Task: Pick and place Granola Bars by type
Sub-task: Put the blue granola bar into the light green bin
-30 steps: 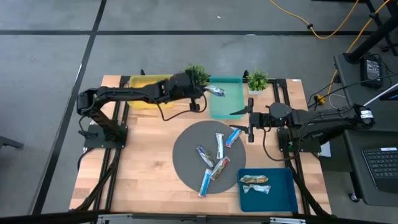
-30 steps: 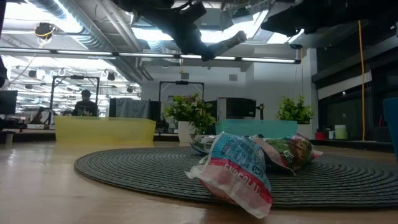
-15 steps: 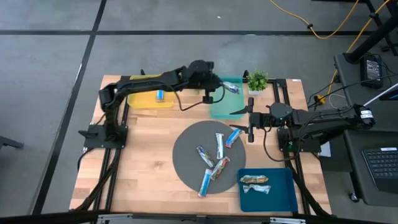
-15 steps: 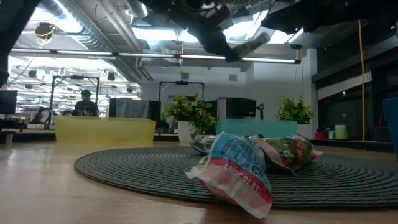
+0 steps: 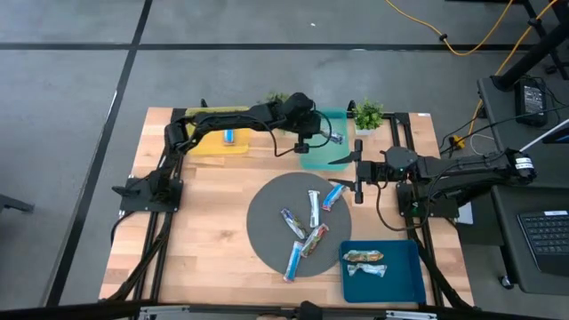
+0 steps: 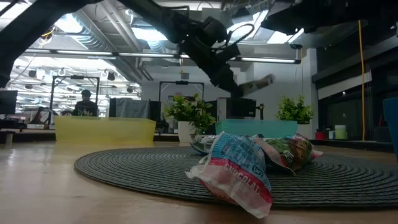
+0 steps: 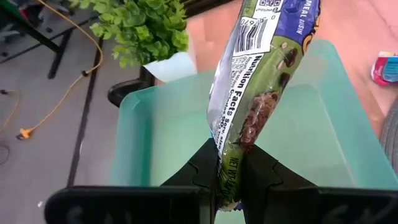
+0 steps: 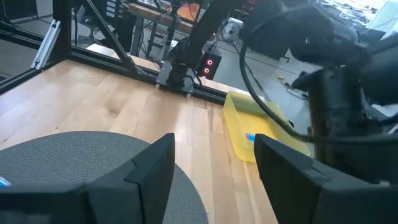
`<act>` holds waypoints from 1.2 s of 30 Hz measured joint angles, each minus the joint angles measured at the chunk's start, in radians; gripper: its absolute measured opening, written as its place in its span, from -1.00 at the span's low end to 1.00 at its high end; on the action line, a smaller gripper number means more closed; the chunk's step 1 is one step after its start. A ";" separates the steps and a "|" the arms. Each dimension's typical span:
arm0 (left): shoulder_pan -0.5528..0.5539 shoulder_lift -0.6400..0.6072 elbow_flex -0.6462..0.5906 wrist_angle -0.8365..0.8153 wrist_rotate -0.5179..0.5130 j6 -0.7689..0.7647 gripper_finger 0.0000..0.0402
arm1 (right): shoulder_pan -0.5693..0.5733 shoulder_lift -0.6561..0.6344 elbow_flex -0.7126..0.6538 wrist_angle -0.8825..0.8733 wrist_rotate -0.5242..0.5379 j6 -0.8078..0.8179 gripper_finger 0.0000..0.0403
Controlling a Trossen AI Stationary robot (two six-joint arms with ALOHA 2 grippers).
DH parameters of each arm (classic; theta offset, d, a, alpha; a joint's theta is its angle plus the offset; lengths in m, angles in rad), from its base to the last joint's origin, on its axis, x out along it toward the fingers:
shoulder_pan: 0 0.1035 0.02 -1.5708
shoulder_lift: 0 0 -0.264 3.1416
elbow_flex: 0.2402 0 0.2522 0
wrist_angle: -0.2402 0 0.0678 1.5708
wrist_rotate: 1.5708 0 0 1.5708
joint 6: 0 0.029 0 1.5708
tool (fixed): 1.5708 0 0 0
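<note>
The left claw (image 7: 229,180) pinched one bar (image 7: 261,81) over the green bin (image 7: 323,124); the right claw (image 8: 214,165) stood open beside five bars (image 5: 307,227) on the mat (image 5: 267,218).

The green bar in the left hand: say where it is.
The green bar is pinched in the left hand, above the teal bin, near the potted plant.

Nine granola bars (image 5: 313,208) (five on the mat (image 5: 267,222)), three bins (image 5: 316,153), two plants (image 5: 368,114).

Overhead and table-level cameras share the round mat (image 5: 298,222).
</note>
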 joint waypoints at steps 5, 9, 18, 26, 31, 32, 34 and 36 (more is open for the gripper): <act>0.001 0.043 0.000 0.000 0.006 -0.009 -0.85 | 0.000 0.000 0.000 0.000 0.000 -0.002 0.10; 0.006 0.066 0.000 0.000 0.051 -0.030 -0.85 | 0.000 0.000 0.000 0.000 0.000 -0.002 0.10; 0.007 0.114 0.000 0.004 0.065 -0.053 -0.86 | 0.000 0.000 0.000 -0.002 0.000 -0.004 0.10; 0.007 0.159 0.000 0.021 0.087 -0.062 -0.84 | 0.000 0.000 0.000 -0.002 0.000 -0.007 0.10; 0.007 0.163 0.000 0.035 0.099 -0.069 -0.84 | 0.000 0.000 0.000 -0.006 0.000 -0.009 0.10; 0.007 0.163 0.000 0.034 0.099 -0.071 -0.84 | 0.000 0.000 0.000 -0.007 0.000 -0.010 0.10; 0.007 0.163 0.000 0.034 0.100 -0.083 -0.82 | 0.000 0.000 0.000 -0.007 0.000 -0.010 0.10; 0.007 0.163 0.000 0.043 0.100 -0.097 -0.80 | 0.000 0.000 0.000 -0.007 0.000 -0.010 0.10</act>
